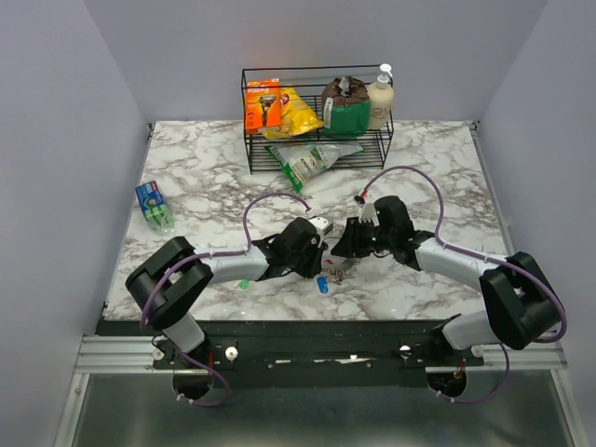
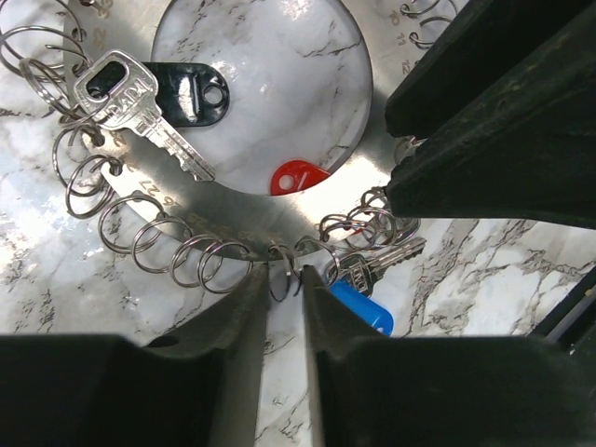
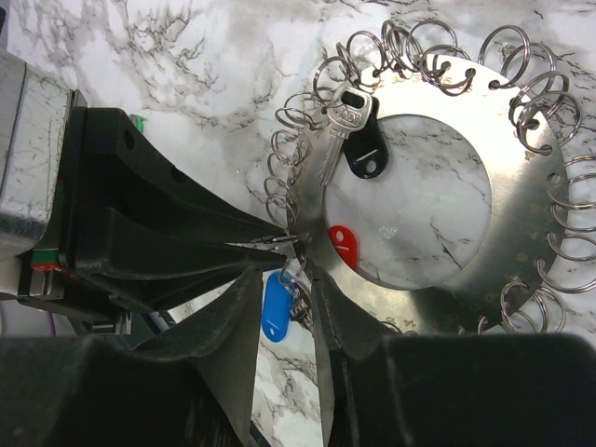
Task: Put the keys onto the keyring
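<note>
The left gripper [image 2: 287, 272] had its fingers drawn narrow around one small split ring [image 2: 283, 279] at the rim of the keyring [image 3: 526, 223]. Whether they already pinched it, I cannot tell. The right gripper [image 3: 285, 275] stood with its jaws partly apart at the same side of the rim, with a blue tag [image 3: 276, 303] seen between them. I cannot tell if it clamped something.

The keyring, a flat silver ring fringed with split rings, lay on the marble table [image 1: 214, 177], just in front of both arms.

By my judgement the task was partly done. The silver key [image 3: 337, 126] with the black tag [image 3: 363, 154] seemed to hang from a rim ring. The small silver key [image 2: 377, 264] beside the blue tag lay among the rings, but it was not clear if it was threaded on. A red tag [image 3: 342, 244] showed through the hole of the keyring, and its attachment was hidden.

I counted two silver keys, four plastic tags (one black, one red, one blue, one green) and one keyring. Its split rings were many, and partly covered.
</note>
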